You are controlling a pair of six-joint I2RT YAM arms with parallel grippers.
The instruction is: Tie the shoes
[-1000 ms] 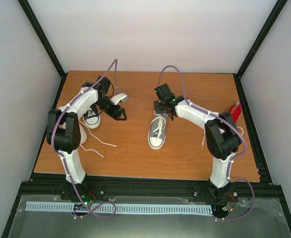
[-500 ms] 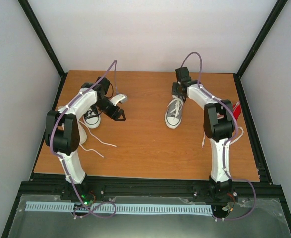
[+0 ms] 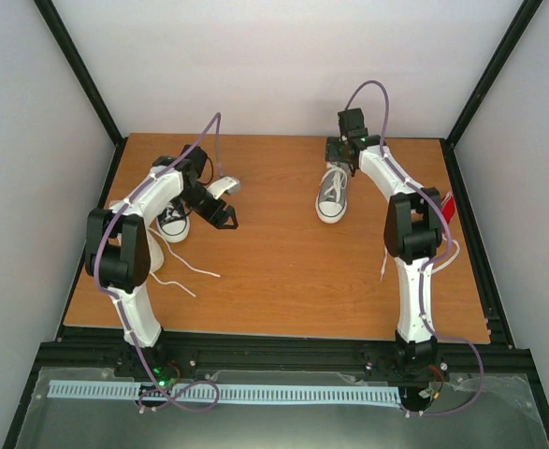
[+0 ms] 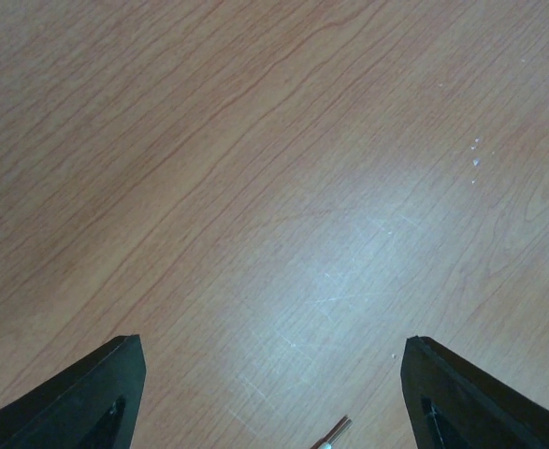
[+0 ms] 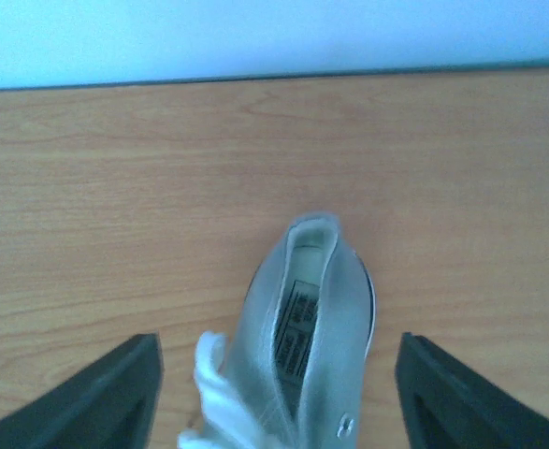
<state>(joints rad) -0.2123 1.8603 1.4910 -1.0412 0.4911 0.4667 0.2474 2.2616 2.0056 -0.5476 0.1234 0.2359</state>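
**A:** Where's the shoe?

**B:** The grey shoe (image 5: 311,337) sits toward the far side of the table (image 3: 274,281), toe pointing back at my bases. Its heel lies beyond the fingertips of my right gripper (image 5: 279,341). Those fingers are spread wide, and neither touches the canvas.

**A:** And your other hand?

**B:** My left gripper (image 4: 271,346) is spread too. It hangs over bare wood near the black shoe (image 3: 173,223), well apart from the grey one.

**A:** So how do you do this bit well?

**B:** The laces (image 5: 213,388) bunch at the lower edge of my wrist view, toward the toe. I can't tell whether they are knotted or where the ends lie. I'd bring the right gripper over the tongue and close on lace only, never canvas. I reckon a shoe this small will skid at any sideways tug. So I'd bring my left across first to take the other lace, then pull both evenly.
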